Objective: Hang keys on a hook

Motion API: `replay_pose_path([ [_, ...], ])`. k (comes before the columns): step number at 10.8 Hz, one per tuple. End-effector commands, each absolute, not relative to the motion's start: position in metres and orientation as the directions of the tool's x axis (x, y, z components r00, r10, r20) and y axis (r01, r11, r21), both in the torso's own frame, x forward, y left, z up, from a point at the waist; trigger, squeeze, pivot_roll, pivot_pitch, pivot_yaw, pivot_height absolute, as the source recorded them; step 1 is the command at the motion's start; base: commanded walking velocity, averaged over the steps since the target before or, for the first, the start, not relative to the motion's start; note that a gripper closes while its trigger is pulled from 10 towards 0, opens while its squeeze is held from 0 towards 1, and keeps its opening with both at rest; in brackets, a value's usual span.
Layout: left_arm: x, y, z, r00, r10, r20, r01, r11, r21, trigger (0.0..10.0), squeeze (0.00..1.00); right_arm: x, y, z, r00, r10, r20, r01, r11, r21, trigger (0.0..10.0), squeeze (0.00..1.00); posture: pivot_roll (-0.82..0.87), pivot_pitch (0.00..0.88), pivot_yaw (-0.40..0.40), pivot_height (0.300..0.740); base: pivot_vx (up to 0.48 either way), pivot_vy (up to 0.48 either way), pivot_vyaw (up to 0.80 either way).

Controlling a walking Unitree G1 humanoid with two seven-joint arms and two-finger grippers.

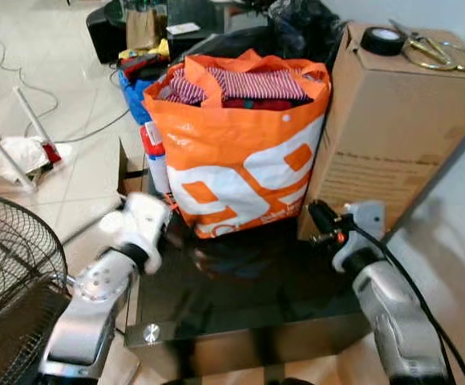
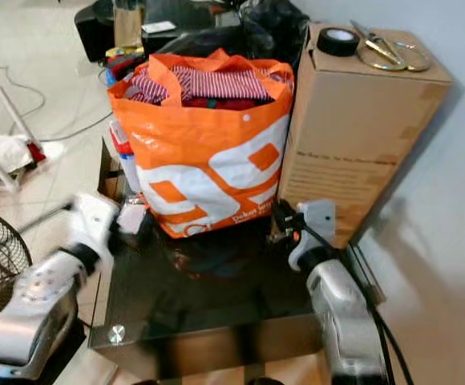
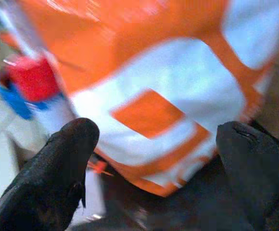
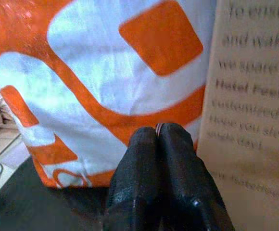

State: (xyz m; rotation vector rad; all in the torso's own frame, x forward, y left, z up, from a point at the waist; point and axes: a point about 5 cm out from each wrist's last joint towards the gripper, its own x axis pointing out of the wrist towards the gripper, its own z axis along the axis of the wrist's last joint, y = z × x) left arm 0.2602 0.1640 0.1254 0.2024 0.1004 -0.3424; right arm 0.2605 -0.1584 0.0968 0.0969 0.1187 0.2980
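Over a black glass-topped low table [image 1: 240, 301], both arms reach toward a large orange-and-white woven shopping bag [image 1: 240, 172] stuffed with striped cloth, which stands beside a tall brown cardboard box [image 1: 393, 136]. Left gripper [image 3: 154, 159]: fingers spread wide, nothing between them, pointed at the bag's lower face. Right gripper [image 4: 161, 144]: fingers pressed together; a thin sliver shows at the tips, too small to identify. Keys not made out anywhere; no hook seen either. On the box top sit a black tape roll [image 1: 382, 40] and brass-coloured scissors [image 1: 429, 50].

Judgement: the step is locating the keys. Best done by slowing down, scanning the tabletop along the bag's base, and keeping the open left fingers clear of the bag's wall.
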Motion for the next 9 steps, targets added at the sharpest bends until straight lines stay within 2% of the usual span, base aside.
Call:
replay_pose_path([
  [1, 0.258, 0.165, 0.127, 0.948, -0.297, -0.117, 0.314, 0.931, 0.186, 10.0, 0.00, 0.259, -0.159, 0.100, 0.955, 0.273, -0.113, -0.258, 0.957, 0.130, 0.0, 0.00, -0.04, 0.000, 0.044, 0.740, 0.000, 0.000, 0.00],
  [3, 0.262, 0.164, 0.121, 0.951, -0.280, -0.128, 0.301, 0.933, 0.198, 10.0, 0.00, 0.261, -0.161, 0.106, 0.971, 0.205, -0.122, -0.183, 0.969, 0.165, 0.0, 0.00, -0.07, 0.000, 0.058, 0.740, 0.000, 0.000, 0.00],
  [7, 0.263, 0.159, 0.119, 0.954, -0.271, -0.126, 0.291, 0.938, 0.188, 10.0, 0.00, 0.266, -0.164, 0.109, 0.967, 0.206, -0.152, -0.184, 0.972, 0.148, 0.0, 0.00, -0.06, 0.000, 0.041, 0.740, 0.000, 0.000, 0.00],
  [9, 0.264, 0.158, 0.118, 0.956, -0.268, -0.122, 0.287, 0.940, 0.186, 10.0, 0.00, 0.268, -0.165, 0.110, 0.964, 0.213, -0.159, -0.192, 0.972, 0.137, 0.9, 0.00, -0.06, 0.000, 0.036, 0.740, 0.000, 0.000, 0.00],
])
